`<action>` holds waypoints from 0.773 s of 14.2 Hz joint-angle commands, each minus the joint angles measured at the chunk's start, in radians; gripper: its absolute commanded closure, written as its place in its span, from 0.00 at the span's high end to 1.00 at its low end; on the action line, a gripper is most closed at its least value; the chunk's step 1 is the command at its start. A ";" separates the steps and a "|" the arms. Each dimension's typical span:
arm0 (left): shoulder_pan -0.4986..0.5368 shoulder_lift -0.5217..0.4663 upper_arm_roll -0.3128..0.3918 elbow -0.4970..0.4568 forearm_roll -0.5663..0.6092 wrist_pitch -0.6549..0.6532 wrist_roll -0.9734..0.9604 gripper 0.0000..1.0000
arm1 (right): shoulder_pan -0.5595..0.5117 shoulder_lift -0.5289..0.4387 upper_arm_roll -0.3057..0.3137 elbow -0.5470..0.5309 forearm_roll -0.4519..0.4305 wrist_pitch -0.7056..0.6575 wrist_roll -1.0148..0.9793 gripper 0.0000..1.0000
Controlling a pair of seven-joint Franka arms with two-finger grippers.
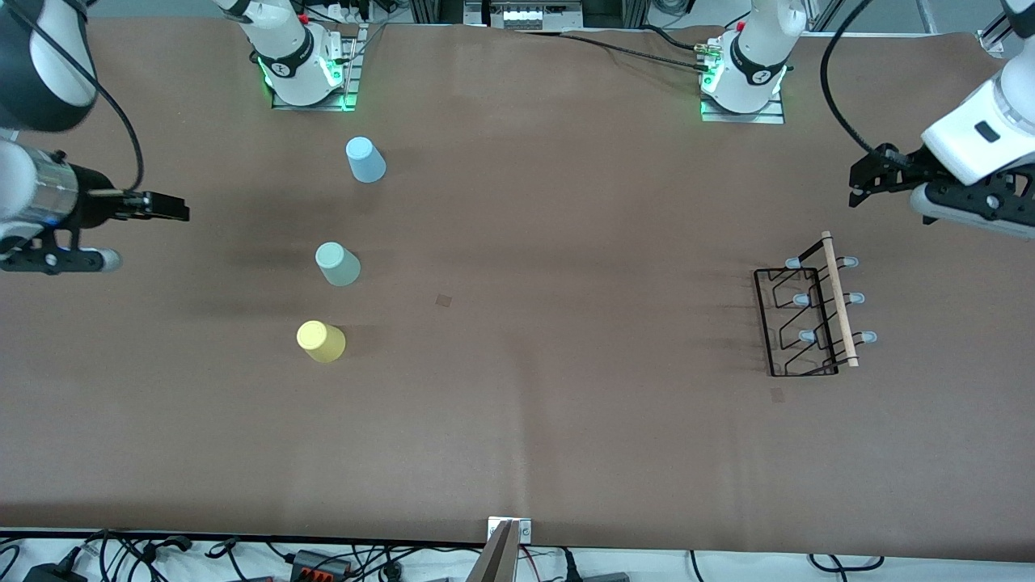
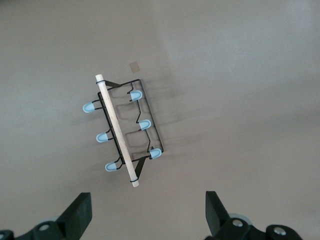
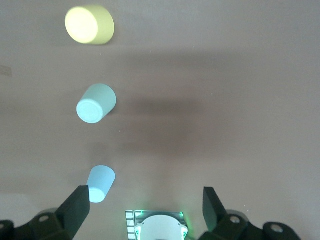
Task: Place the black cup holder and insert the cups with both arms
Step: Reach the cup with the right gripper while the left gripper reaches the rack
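The black cup holder [image 1: 813,317] rests on the table toward the left arm's end, its wooden rod [image 1: 839,299] along the top and pale-blue prongs to both sides. My left gripper [image 1: 859,182] hangs open and empty over the table near it. In the left wrist view the holder [image 2: 125,127] lies ahead of the open gripper [image 2: 147,215]. Three cups stand upside down toward the right arm's end: light blue [image 1: 365,159], mint [image 1: 337,263], yellow [image 1: 321,341]. My right gripper [image 1: 174,208] is open and empty beside them. The right wrist view shows the yellow [image 3: 89,24], mint [image 3: 96,103] and blue [image 3: 101,183] cups.
The arm bases [image 1: 301,69] [image 1: 744,77] stand at the table's edge farthest from the front camera. Small tape marks [image 1: 444,300] [image 1: 777,394] lie on the brown table cover. A clamp [image 1: 508,543] and cables sit at the edge nearest the camera.
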 commanded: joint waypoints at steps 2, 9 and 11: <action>0.049 0.096 0.003 0.035 0.013 -0.020 0.024 1.00 | 0.005 -0.095 0.002 -0.288 0.017 0.280 -0.003 1.00; 0.126 0.133 0.005 -0.046 0.008 0.034 0.017 1.00 | 0.130 -0.227 0.009 -0.697 0.019 0.731 0.203 1.00; 0.124 0.129 -0.007 -0.153 0.017 0.210 -0.109 1.00 | 0.161 -0.216 0.009 -0.699 0.017 0.774 0.250 1.00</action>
